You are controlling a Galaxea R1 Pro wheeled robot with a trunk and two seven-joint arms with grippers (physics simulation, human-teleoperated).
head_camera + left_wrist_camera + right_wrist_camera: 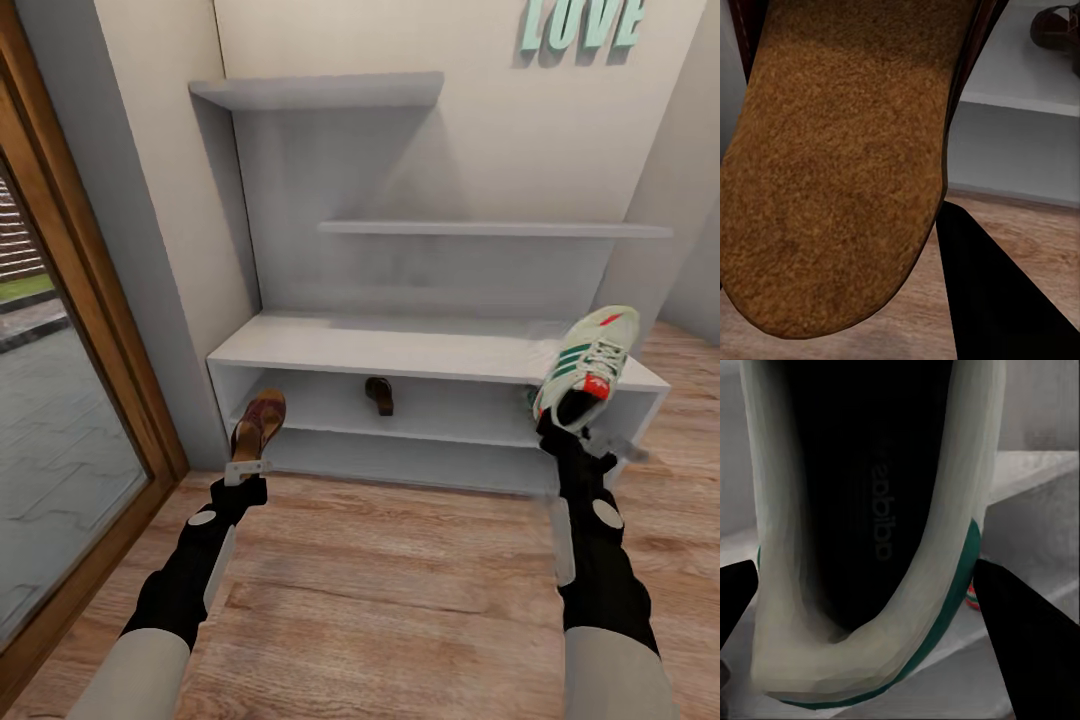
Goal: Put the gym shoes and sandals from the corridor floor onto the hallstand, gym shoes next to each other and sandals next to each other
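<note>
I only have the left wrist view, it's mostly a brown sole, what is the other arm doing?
Observer: In the head view the right gripper holds a gym shoe up, in front of the hallstand's right end.
Operator: Is the other gym shoe on the rack?
Observer: Behind the held shoe, a red and green bit peeks out on the shelf; it is the other gym shoe.
Operator: And my sandal?
Observer: The left gripper holds that sandal upright before the upper shelf row; the second sandal lies there, further right.
</note>
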